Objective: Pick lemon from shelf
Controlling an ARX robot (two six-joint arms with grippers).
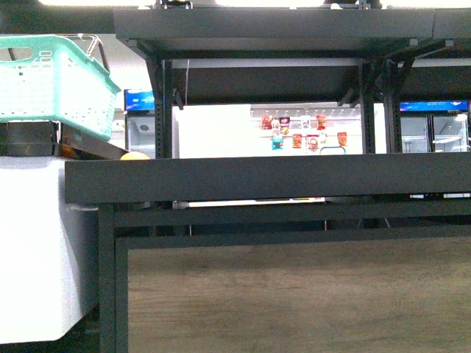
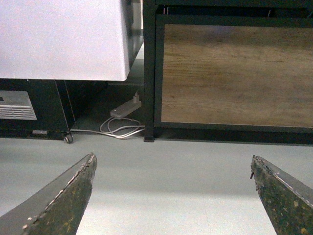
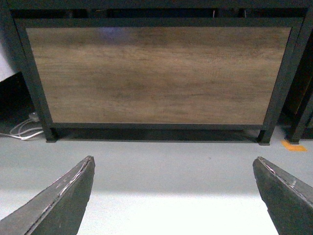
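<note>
The left pincer [image 2: 171, 196] hangs low and level over the grey floor [image 2: 171, 166]. Its two dark, scuffed fingers [image 2: 58, 200] are spread wide with nothing between them. The right pincer [image 3: 173, 196] has the same pose, jaws far apart and empty. Neither arm shows in the front view.

Bare floor lies open ahead of both pincers up to the foot of the shelf [image 1: 265, 178]. Ahead of the right pincer, the wood panel [image 3: 156, 73] fills the shelf's black lower frame from leg to leg. Ahead of the left pincer stands the shelf's left corner post. Just beside the post, a power strip [image 2: 124, 110] with a coiled white cable lies under a white cabinet [image 2: 63, 39].

Higher and farther, the shelf's raised front lip [image 1: 294, 176] runs across the front view and hides the tier's floor, so I cannot tell where the lemon is. Only an orange-yellow sliver [image 1: 135, 155] peeks over the lip's left end. Above the lip is open room up to the upper tier [image 1: 280, 33]. A teal basket [image 1: 51, 81] sits on the cabinet at left.
</note>
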